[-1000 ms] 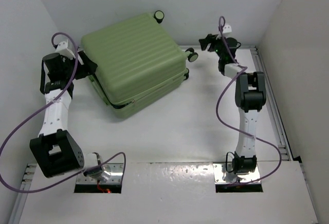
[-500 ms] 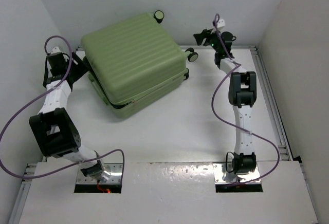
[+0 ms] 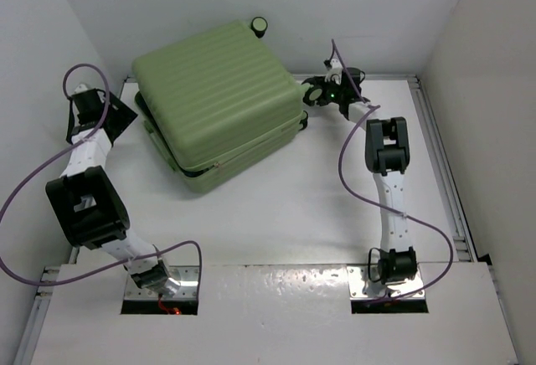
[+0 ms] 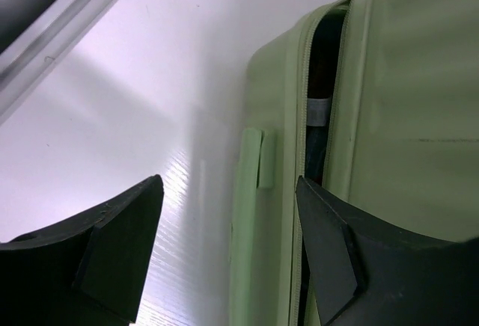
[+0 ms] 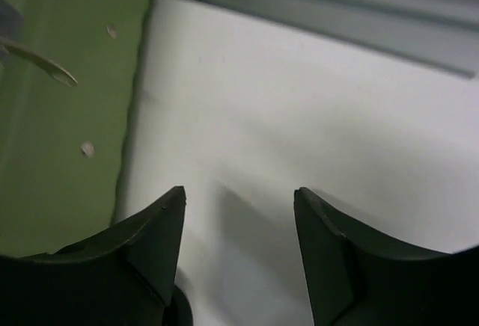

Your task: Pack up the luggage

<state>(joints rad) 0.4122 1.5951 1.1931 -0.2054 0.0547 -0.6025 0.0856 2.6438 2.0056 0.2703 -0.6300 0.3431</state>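
The left gripper (image 3: pixel 124 115), fingers spread and empty, sits just beside the left side of the light-green suitcase (image 3: pixel 219 89). The suitcase lies flat at the far left of the white table (image 3: pixel 276 214), its zip seam (image 4: pixel 303 117) gaping slightly. The right gripper (image 3: pixel 315 95), fingers also apart, hangs by the suitcase's right corner; whether it touches is unclear.

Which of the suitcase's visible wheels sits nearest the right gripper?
The wheel at the right-hand corner of the luggage, just ahead of the right gripper; the other wheel stands alone at the far corner.
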